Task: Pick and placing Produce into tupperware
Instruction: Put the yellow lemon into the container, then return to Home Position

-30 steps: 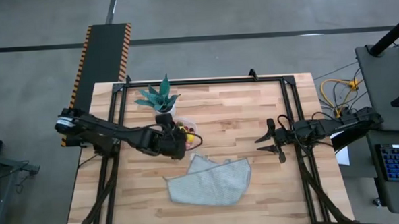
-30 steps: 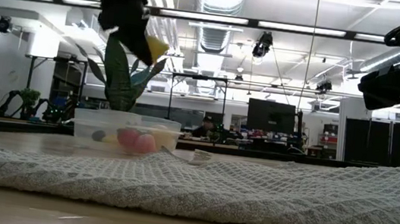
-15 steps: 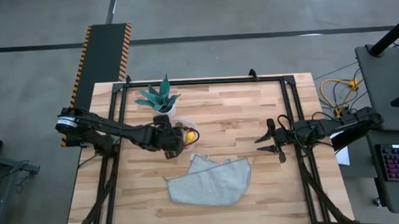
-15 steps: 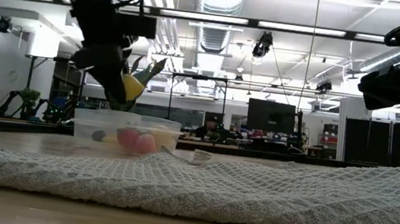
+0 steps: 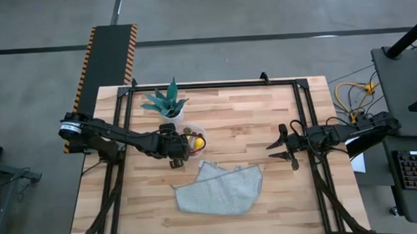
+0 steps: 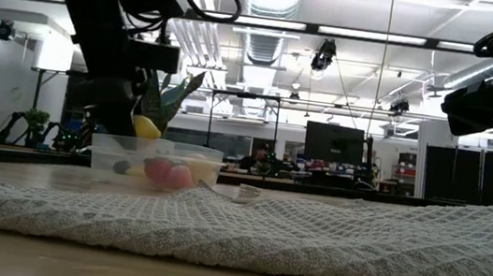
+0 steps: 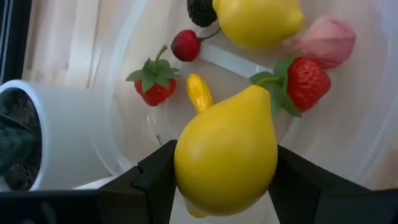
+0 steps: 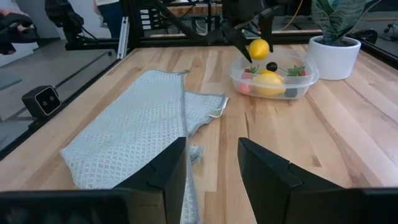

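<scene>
Jaws of the left gripper [image 7: 225,186] are closed on a yellow lemon-like piece [image 7: 227,152], which sits between the two dark fingers and hangs just above the tupperware [image 5: 195,137], at about ten o'clock from the worktop's centre in the high view. From the low view the piece [image 6: 146,128] is at the level of the whitish rim, so I judge that the release is very near but not yet made. Inside the tupperware [image 7: 367,112] I can count a second lemon [image 7: 258,22], two strawberries [image 7: 153,84], a small red berry [image 7: 185,45], a dark berry [image 7: 200,11], a pink piece [image 7: 328,38] and a small yellow-orange piece [image 7: 199,92]. The white plant pot [image 5: 173,113] stands touching or just beside the container, at its eleven o'clock. I see no loose produce on the bare wood of the worktop [image 5: 265,121], so the task seems almost finished, with this piece perhaps the last one; something could lie hidden under the grey cloth [image 5: 219,189], at six o'clock from the centre, and I cannot exclude it. At three o'clock, well apart from everything, the right gripper [image 5: 284,146] waits above the wood with jaws held partly open and nothing between them.
</scene>
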`<state>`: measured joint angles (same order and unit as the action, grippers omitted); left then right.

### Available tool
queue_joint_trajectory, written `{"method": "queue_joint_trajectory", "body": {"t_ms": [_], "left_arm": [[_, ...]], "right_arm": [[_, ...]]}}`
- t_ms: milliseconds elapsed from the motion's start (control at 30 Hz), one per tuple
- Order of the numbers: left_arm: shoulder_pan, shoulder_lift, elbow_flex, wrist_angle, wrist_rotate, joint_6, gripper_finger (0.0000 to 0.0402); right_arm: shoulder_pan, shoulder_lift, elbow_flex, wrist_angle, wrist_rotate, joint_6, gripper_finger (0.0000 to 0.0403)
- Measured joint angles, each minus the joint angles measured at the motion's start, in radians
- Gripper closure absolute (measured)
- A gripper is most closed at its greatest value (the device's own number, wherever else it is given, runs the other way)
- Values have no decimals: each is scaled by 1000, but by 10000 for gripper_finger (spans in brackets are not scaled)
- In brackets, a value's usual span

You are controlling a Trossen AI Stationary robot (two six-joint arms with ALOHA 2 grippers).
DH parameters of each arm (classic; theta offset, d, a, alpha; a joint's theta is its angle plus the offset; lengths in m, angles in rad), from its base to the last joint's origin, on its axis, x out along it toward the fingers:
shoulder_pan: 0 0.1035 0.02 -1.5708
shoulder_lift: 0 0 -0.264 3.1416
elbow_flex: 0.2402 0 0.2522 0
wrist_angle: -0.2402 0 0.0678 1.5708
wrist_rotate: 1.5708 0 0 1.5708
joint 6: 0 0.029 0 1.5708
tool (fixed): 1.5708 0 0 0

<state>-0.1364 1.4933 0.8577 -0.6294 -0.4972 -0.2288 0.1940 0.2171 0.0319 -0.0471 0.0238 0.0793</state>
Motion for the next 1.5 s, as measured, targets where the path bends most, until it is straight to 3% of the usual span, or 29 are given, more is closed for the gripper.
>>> {"method": "queue_joint_trajectory", "body": {"t_ms": [433, 667, 1233, 1367, 1500], "left_arm": [[0, 0, 0, 17, 31, 1, 215], [0, 0, 1, 21, 31, 0, 176], [0, 0, 1, 61, 26, 0, 167], [-3, -3, 31, 129, 63, 29, 181], [-3, -21, 68, 231, 150, 116, 219]], "right_arm": [[0, 0, 0, 0, 0, 0, 266], [0, 0, 0, 0, 0, 0, 266], [0, 1, 0, 0, 0, 0, 266], [0, 1, 0, 0, 0, 0, 266], [0, 1, 0, 3, 3, 0, 266]]}}
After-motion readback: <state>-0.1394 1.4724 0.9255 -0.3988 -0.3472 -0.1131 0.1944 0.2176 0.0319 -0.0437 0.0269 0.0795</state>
